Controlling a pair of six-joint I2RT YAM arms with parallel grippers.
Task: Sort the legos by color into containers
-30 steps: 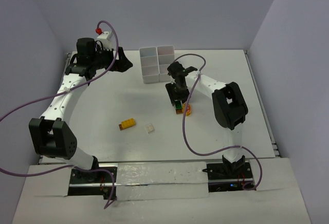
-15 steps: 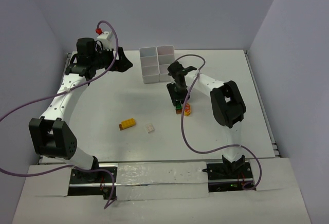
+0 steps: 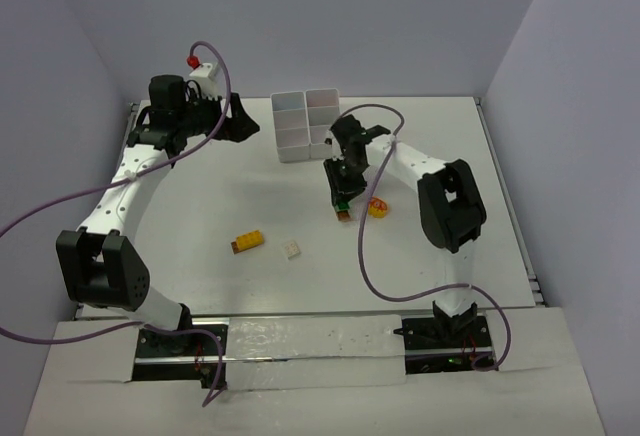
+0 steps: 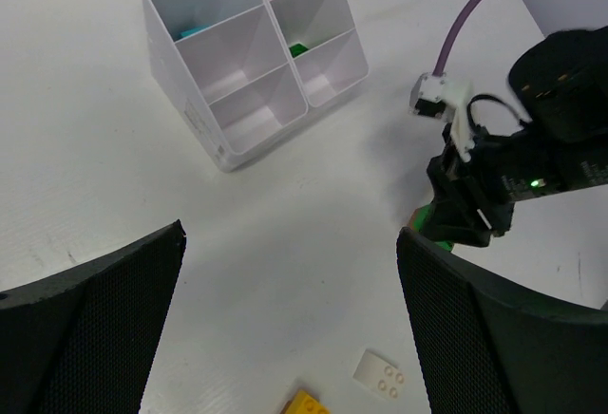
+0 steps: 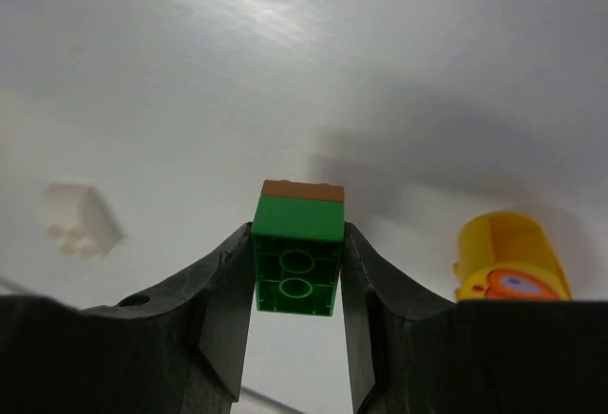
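Partly sorted: tray (image 4: 204, 115) holds cyan bit (image 4: 193, 30) and green bit (image 4: 299, 49), right end effector (image 5: 296, 238) clamps green brick (image 5: 297, 272), left end effector (image 4: 290, 324) gapes empty, loose legos (image 3: 248, 242) remain.

Left gripper (image 3: 245, 124) is facing 3 o'clock, gaping wide; right gripper (image 5: 297, 267) is pointing toward 6 o'clock, pinching a green lego (image 5: 297, 222) between its 2 fingers (image 5: 220, 314).

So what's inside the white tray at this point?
A cyan piece and a green piece peek over dividers in the tray; its walls hide the rest of those floors.
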